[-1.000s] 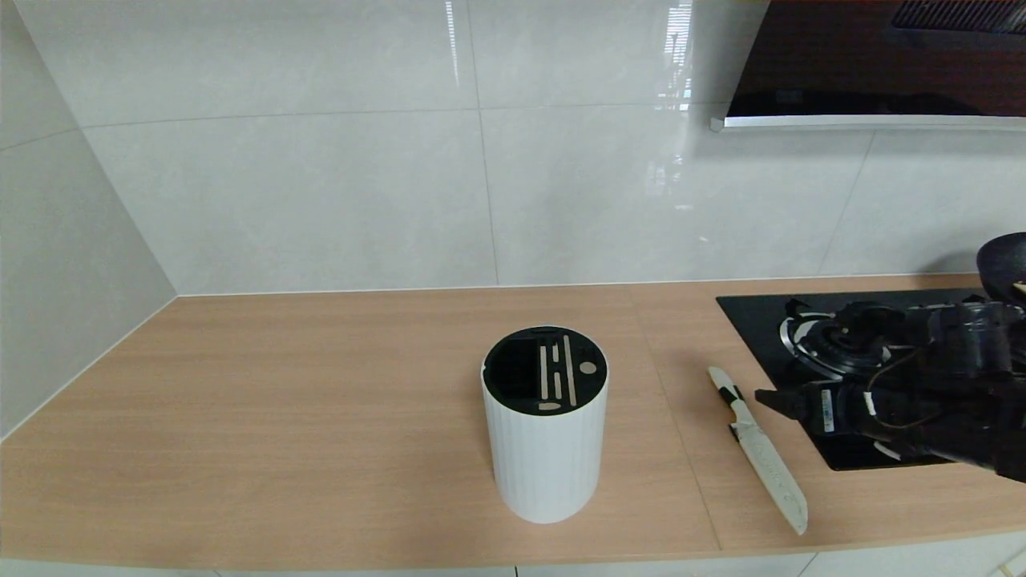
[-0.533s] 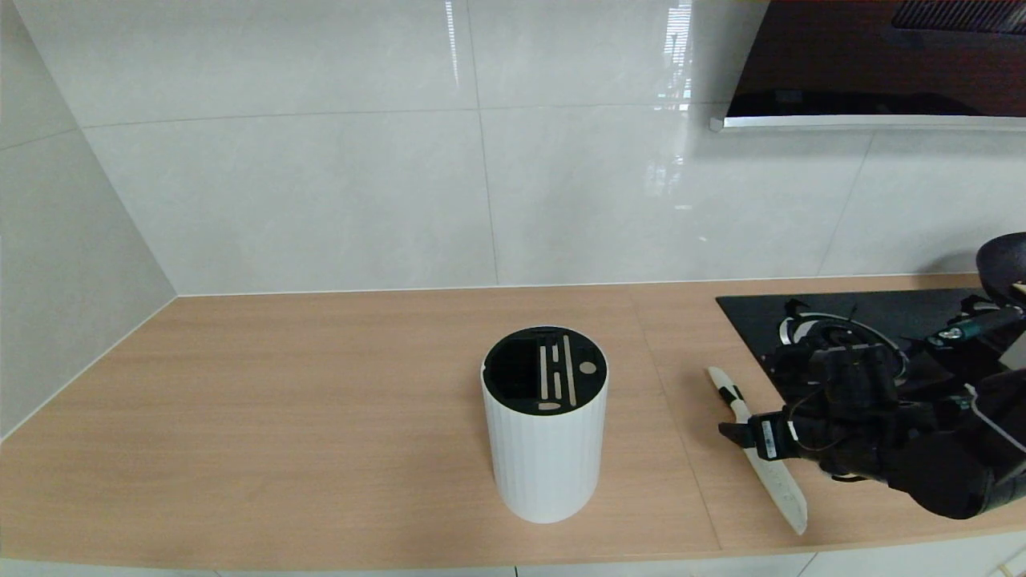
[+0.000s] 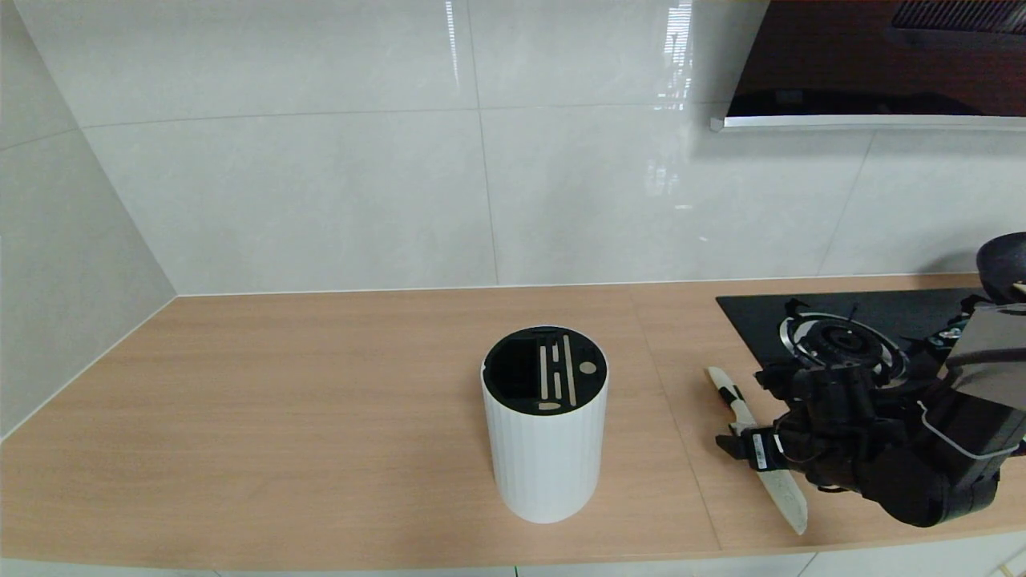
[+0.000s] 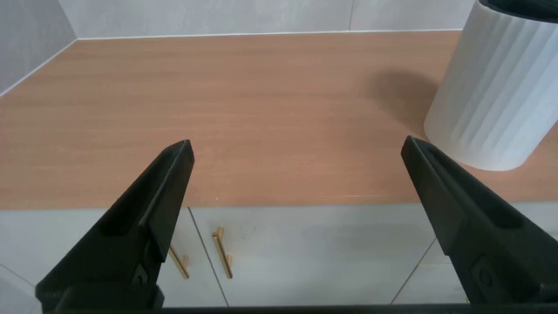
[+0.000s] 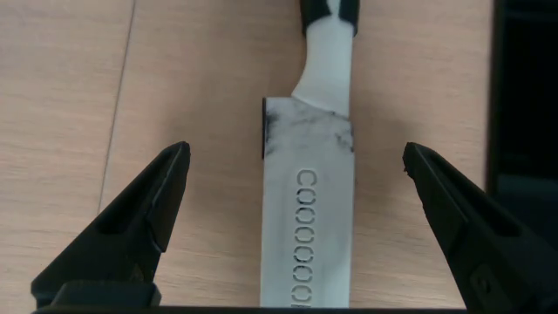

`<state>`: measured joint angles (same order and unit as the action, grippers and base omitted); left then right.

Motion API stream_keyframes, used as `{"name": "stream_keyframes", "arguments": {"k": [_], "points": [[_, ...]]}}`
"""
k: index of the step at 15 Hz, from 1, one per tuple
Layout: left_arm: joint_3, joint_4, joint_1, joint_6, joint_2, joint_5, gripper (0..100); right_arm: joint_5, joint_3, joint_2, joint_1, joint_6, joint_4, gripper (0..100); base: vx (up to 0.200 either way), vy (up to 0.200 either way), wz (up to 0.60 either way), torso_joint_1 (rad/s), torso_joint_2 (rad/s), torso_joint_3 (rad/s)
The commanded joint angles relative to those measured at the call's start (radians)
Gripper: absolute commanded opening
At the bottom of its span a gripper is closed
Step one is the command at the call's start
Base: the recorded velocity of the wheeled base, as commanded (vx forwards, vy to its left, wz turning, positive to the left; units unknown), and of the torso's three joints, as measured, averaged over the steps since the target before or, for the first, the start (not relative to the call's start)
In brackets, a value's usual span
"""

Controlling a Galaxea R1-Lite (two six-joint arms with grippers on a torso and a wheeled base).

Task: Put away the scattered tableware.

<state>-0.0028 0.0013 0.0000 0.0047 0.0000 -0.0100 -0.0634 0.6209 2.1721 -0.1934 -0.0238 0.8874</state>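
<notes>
A white knife (image 3: 787, 498) with a black-and-white handle lies on the wooden counter (image 3: 321, 401), just left of the stove. My right gripper (image 3: 749, 413) hovers open directly over it, one finger on each side of the blade. In the right wrist view the knife (image 5: 309, 201) lies between the open fingers of the gripper (image 5: 295, 166), near where blade meets handle. A white ribbed cylindrical holder (image 3: 545, 433) with a black slotted top stands mid-counter. My left gripper (image 4: 296, 153) is open and holds nothing, off the counter's front edge, with the holder (image 4: 497, 87) off to one side.
A black gas stove (image 3: 834, 336) is set into the counter at the right, with a dark pan (image 3: 1002, 264) at the edge. A range hood (image 3: 882, 64) hangs above. Tiled walls close the back and left. Cabinet doors with gold handles (image 4: 222, 253) lie below the front edge.
My right arm has swung left from over the stove and come down over the knife, its open fingers now straddling the blade. Knife and holder have not moved.
</notes>
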Motion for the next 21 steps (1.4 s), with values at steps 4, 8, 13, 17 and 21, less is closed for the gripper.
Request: {"name": "stream_keyframes", "arguments": {"k": [4,8,13,17,21], "points": [[0.0,0.0,0.0,0.0,0.002,-0.001,100,0.001,0.002,0.023,0.0,-0.002,0.016,100,0.0,0.0,0.0,0.0,0.0,0.0],[0.0,0.0,0.0,0.0,0.002,-0.001,100,0.002,0.008,0.034,0.009,-0.004,0.018,100,0.0,0.0,0.0,0.0,0.0,0.0],[0.0,0.0,0.0,0.0,0.002,-0.001,100,0.001,0.008,0.052,0.012,-0.002,0.038,100,0.0,0.0,0.0,0.0,0.0,0.0],[0.0,0.0,0.0,0.0,0.002,-0.001,100,0.001,0.02,0.071,0.012,-0.002,0.038,0,0.0,0.0,0.0,0.0,0.0,0.0],[0.0,0.0,0.0,0.0,0.002,-0.001,100,0.001,0.017,0.074,0.011,0.005,0.038,0,0.0,0.0,0.0,0.0,0.0,0.0]]}}
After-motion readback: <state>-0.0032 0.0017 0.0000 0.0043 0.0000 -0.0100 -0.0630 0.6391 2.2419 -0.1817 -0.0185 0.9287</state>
